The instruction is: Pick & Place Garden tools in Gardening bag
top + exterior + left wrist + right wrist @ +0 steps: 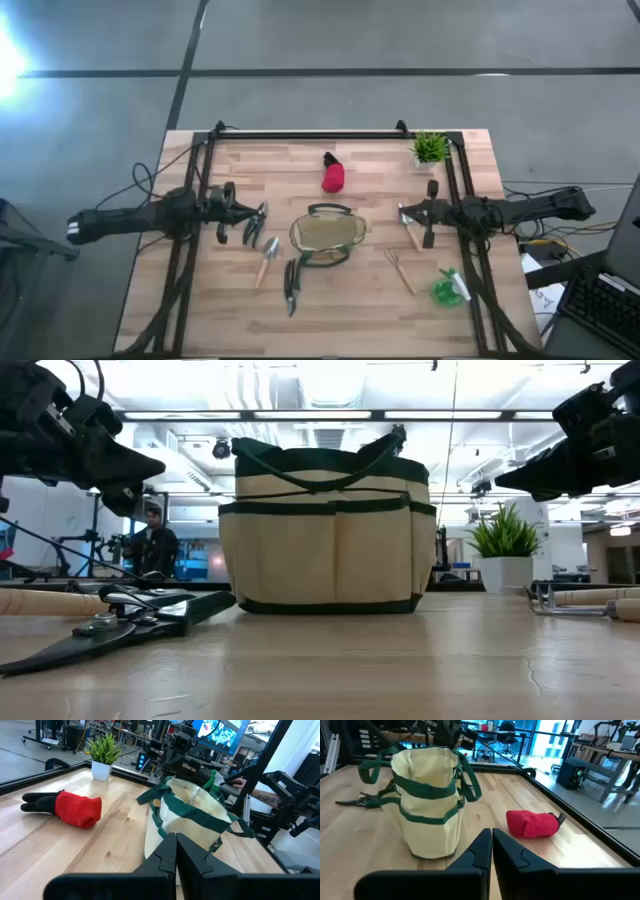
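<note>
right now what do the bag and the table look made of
The gardening bag looks like cream woven fabric with dark green trim: soft folds, floppy loop handles, matte. The table looks like pale wood, jointed strips with visible grain and a light sheen; it could be laminate.

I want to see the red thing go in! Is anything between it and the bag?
No. The red-and-black piece lies on bare wood just beyond the gardening bag, with nothing visible between them. Both grippers wait shut at the bag's sides.

light: bright overhead — glare: high view's left edge — blur: low view's foreground
</note>
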You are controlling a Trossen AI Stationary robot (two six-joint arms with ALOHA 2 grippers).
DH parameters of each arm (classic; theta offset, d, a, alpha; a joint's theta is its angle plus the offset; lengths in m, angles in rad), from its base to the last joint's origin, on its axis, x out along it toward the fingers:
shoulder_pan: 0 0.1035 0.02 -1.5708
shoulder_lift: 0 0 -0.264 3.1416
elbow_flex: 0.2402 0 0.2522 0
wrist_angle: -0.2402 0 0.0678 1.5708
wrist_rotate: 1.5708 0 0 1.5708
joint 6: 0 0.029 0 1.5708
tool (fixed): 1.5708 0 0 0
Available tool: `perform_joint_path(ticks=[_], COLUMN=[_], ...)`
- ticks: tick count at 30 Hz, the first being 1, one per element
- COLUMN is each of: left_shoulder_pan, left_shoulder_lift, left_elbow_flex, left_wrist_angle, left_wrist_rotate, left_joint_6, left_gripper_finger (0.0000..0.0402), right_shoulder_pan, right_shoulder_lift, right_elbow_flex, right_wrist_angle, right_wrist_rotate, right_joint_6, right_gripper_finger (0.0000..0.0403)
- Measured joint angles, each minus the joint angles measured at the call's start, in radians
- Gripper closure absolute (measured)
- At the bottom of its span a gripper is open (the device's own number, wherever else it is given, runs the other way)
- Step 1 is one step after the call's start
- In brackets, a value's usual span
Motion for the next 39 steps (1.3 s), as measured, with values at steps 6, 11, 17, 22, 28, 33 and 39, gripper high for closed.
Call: perform_joint_path(ticks=[6,11,17,22,28,33,39], left_shoulder_pan=[0.0,0.0,0.0,0.0,0.0,0.0,0.0], left_shoulder_lift=[0.0,0.0,0.0,0.0,0.0,0.0,0.0], left_elbow_flex=[0.0,0.0,0.0,0.0,0.0,0.0,0.0], left_wrist_angle=[0.0,0.0,0.0,0.0,0.0,0.0,0.0], left_wrist_rotate=[0.0,0.0,0.0,0.0,0.0,0.0,0.0], left_joint_6=[0.0,0.0,0.0,0.0,0.0,0.0,0.0], left_gripper_finger=[0.0392,0.0392,0.0392,0.0392,0.0392,0.0392,0.0392], right_shoulder_pan=[0.0,0.0,0.0,0.0,0.0,0.0,0.0], right_shoulder_lift=[0.0,0.0,0.0,0.0,0.0,0.0,0.0], right_elbow_flex=[0.0,0.0,0.0,0.0,0.0,0.0,0.0], right_wrist_angle=[0.0,0.0,0.0,0.0,0.0,0.008,0.016], right_wrist_rotate=[0.0,0.0,0.0,0.0,0.0,0.091,0.093], right_joint_6=[0.002,0.0,0.0,0.001,-0.003,-0.212,-0.371], right_gripper_finger=[0.0394,0.0394,0.0394,0.0394,0.0394,0.0394,0.0394])
